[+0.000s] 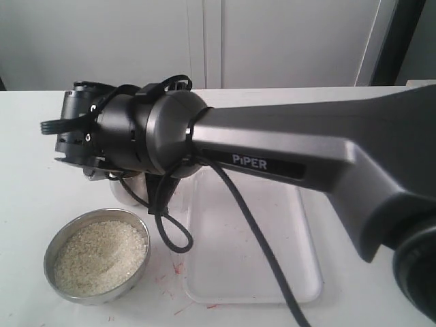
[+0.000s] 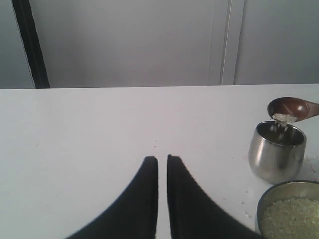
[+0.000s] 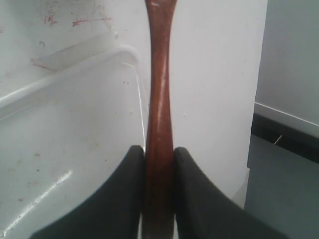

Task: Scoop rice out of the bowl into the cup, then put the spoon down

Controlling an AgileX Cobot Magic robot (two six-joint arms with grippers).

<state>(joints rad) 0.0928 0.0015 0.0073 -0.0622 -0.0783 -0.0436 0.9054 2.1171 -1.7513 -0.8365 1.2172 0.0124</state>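
Note:
The steel bowl (image 1: 97, 254) holds a bed of off-white rice (image 1: 101, 256) at the front left; its rim also shows in the left wrist view (image 2: 288, 186). The shiny cup (image 2: 276, 151) stands just behind it, mostly hidden by the right arm in the exterior view (image 1: 126, 191). The wooden spoon (image 2: 290, 108) is tipped over the cup, grains falling from its head. My right gripper (image 3: 159, 149) is shut on the spoon handle (image 3: 159, 99). My left gripper (image 2: 162, 160) is part open and holds nothing, well to the side of the cup.
A white tray (image 1: 300, 279) lies to the right of the bowl, partly under the right arm (image 1: 286, 146); its rim (image 3: 75, 69) shows in the right wrist view. A black cable (image 1: 253, 228) hangs over it. Red marks (image 1: 178, 268) dot the table.

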